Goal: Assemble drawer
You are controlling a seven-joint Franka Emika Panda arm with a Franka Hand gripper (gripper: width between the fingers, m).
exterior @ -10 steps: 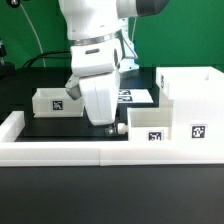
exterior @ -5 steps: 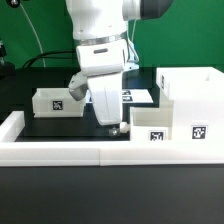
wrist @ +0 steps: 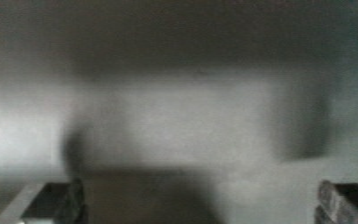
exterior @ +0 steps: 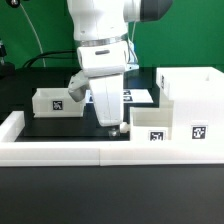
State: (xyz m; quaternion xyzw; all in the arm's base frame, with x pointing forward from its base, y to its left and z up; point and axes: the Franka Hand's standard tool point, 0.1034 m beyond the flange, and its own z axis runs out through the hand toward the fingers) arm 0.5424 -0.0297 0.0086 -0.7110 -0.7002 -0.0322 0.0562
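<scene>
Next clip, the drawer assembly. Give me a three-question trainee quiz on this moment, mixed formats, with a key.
1. True or false: the gripper hangs above the tray at the exterior view's left.
2. Which reaches farthest to the exterior view's right? A) the marker board B) the casing C) the gripper
3. Fill in: in the wrist view the fingers stand ___ (apart or together).
Key: 1 false; it is low beside the tray next to the casing. 2 B. 3 apart.
</scene>
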